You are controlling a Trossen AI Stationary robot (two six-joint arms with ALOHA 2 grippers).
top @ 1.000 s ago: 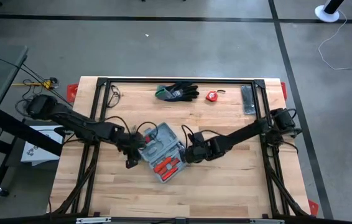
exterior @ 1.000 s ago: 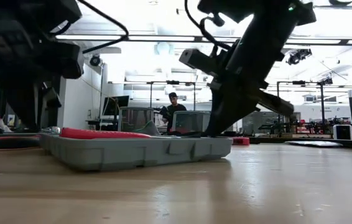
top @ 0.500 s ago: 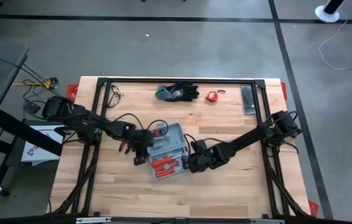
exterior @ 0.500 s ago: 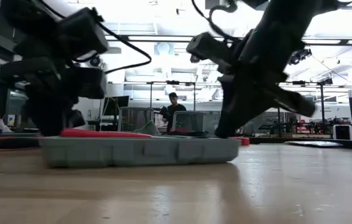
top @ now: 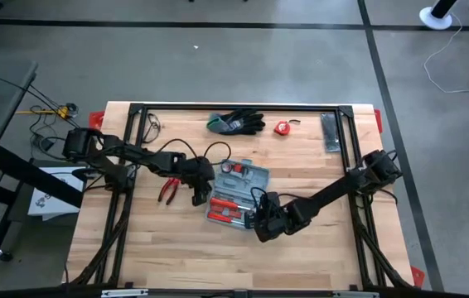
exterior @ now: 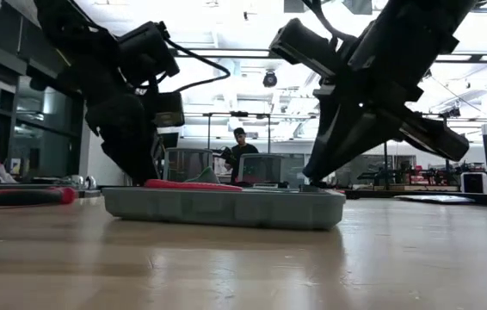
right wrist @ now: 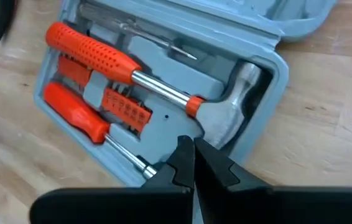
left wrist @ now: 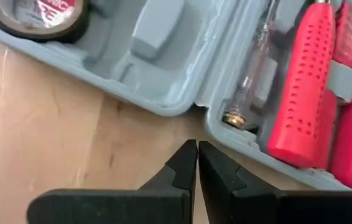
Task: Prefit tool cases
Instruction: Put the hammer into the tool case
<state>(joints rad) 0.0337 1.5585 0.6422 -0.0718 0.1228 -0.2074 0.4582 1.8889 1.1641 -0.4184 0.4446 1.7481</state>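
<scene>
Right wrist view shows what the overhead can't: hammer (right wrist: 226, 109), red-handled screwdriver (right wrist: 76, 121) and bit row (right wrist: 123, 106) seated in the tool case (top: 236, 194). Left wrist view adds a tape roll (left wrist: 36, 12) in the lid half. Case lies open mid-table, long axis diagonal, near-left to far-right. Left gripper (top: 199, 195) clenched empty at its left edge; right gripper (top: 261, 225) clenched empty at its near-right corner. Pliers (top: 168, 191) lie left of it.

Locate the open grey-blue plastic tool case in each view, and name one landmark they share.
High view: table centre, between both arms.
Low view: flat across the middle.
Left wrist view: fills the upper part.
Right wrist view: centre.
Shared landmark: red-handled hammer.
</scene>
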